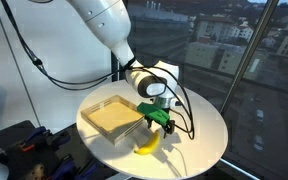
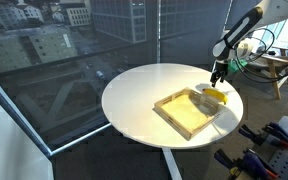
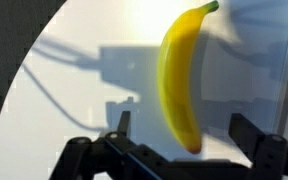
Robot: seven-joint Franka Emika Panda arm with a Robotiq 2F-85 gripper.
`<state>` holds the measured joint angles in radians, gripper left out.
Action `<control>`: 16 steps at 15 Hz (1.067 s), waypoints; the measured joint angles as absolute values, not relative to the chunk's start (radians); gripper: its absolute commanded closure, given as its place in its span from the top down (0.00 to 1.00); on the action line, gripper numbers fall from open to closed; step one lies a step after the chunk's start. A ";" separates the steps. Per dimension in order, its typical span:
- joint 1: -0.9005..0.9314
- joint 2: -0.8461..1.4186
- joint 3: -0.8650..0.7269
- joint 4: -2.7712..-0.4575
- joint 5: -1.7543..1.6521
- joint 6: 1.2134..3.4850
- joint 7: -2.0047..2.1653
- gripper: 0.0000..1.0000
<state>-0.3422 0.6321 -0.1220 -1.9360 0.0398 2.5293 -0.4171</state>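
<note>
The gripper [image 1: 160,122] is held just above the banana [image 1: 147,146], its jaws spread wide and holding nothing. No grasp has been made yet. The banana is left lying flat on the round table [image 1: 199,118], close to the table's edge and just beside a corner of the shallow wooden tray [image 1: 88,113], outside its rim. Nothing is seen inside the tray, so lowering, closing and lifting are judged to be undone. In the wrist view the banana [image 3: 181,80] is seen lengthwise between the two dark fingers [image 3: 123,125], with its stem end pointing away. That alignment cannot be read from either exterior view. In an exterior view the tray [image 2: 165,103] is shown whole near the middle of the table [image 2: 134,95], with the banana [image 2: 218,96] under the gripper [image 2: 218,80]. Part of the table's outline is caught by the wrist camera.
</note>
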 measured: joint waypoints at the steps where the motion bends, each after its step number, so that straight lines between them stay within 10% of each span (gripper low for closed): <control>1: -0.343 0.632 -0.122 -1.936 0.034 2.532 -0.423 1.00; 16: -0.353 0.655 -0.122 -1.944 0.001 2.535 -0.456 1.00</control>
